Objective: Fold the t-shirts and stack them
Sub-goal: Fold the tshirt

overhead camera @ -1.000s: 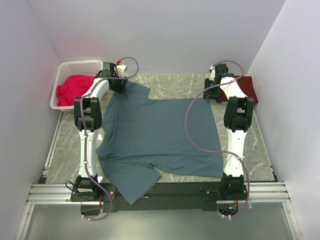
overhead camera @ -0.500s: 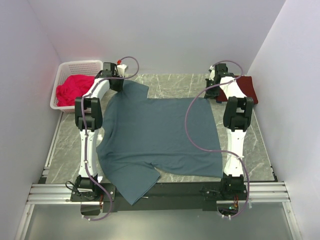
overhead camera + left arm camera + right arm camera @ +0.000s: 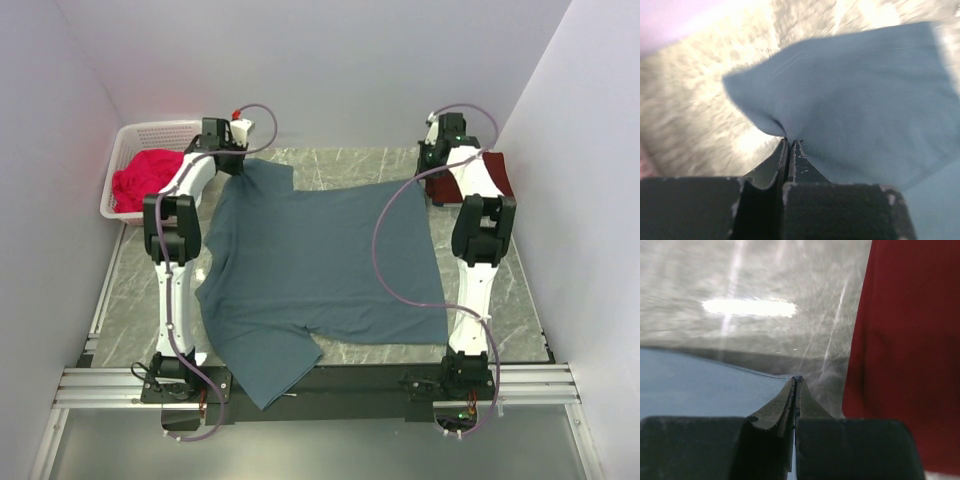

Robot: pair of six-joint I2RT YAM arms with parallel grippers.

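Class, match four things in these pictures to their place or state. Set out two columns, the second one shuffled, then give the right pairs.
Things:
1. blue-grey t-shirt
2. maroon t-shirt
3. white basket
4. left gripper

Places or states:
A. lies at the far right corner of the table
B. holds a bright red cloth
C. shut on a far corner of a shirt
D. spread across the middle of the table

Pairs: 1-D, 2-A, 3-B, 4-C.
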